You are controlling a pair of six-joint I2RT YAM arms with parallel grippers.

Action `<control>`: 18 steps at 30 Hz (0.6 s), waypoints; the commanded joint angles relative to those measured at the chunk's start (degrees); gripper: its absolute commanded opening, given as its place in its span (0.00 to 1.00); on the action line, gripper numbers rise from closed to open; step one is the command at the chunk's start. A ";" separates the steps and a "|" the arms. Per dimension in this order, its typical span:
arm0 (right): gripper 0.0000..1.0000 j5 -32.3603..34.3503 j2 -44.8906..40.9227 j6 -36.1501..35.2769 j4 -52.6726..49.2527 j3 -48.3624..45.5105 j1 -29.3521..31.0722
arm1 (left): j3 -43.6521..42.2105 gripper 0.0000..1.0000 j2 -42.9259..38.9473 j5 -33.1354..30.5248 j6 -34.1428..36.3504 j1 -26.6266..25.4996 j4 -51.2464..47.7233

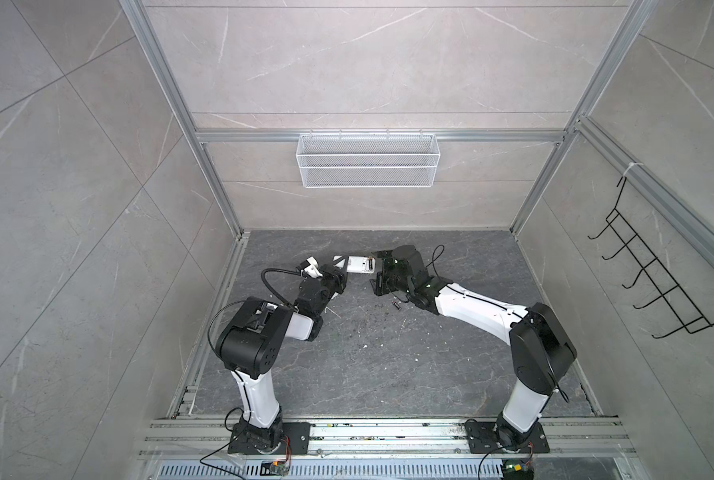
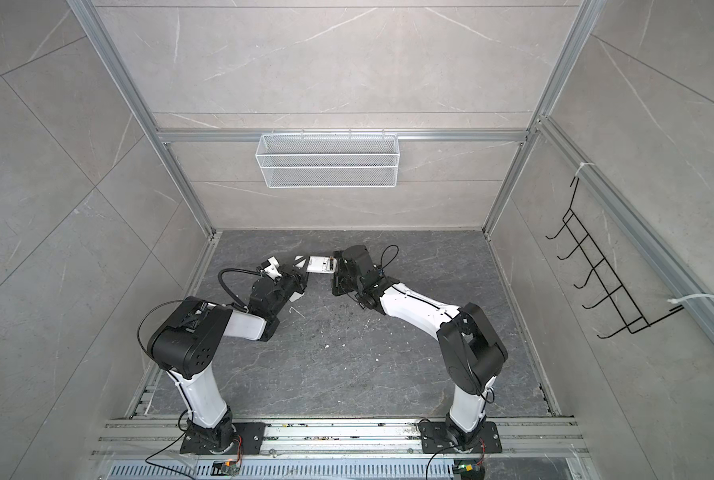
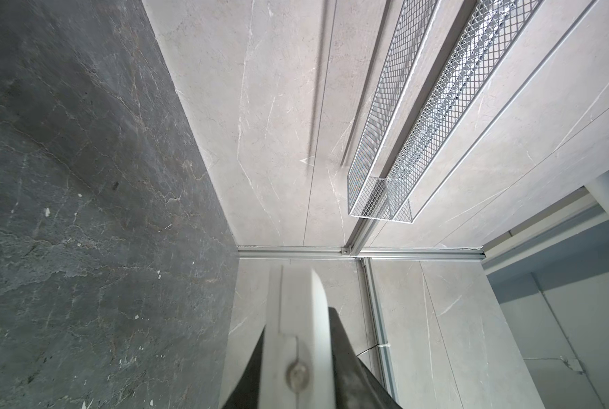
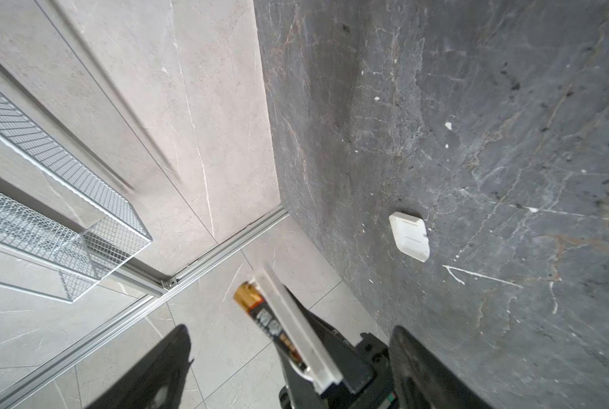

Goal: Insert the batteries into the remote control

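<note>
Jaws of the left gripper (image 3: 296, 327) pinch the remote control (image 1: 357, 266) by one end, holding it off the table (image 1: 388, 374) toward the back wall. Facing it, the right gripper (image 1: 375, 271) has its jaws spread wide, one to each side of the remote's free end, gripping nothing that we can see. In the right wrist view we make out one battery (image 4: 258, 313) — gold and black — lying in the remote's open back, along its white edge. The second battery (image 1: 397, 306) lies on the table just beside the right wrist. Farther out we see a small white plastic panel (image 4: 409, 235) flat on the dark stone table, and beyond it a wire basket (image 1: 368, 166) — hung on the back wall.
</note>
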 commanded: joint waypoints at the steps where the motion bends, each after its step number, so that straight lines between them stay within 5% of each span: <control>1: 0.88 0.85 1.12 0.99 0.97 1.34 0.13 | 1.68 0.00 -0.05 -0.91 -0.10 -0.23 4.34; 18: 0.83 0.07 4.23 1.70 2.65 2.86 -0.12 | 2.11 0.00 0.23 -0.31 -0.17 -1.14 4.35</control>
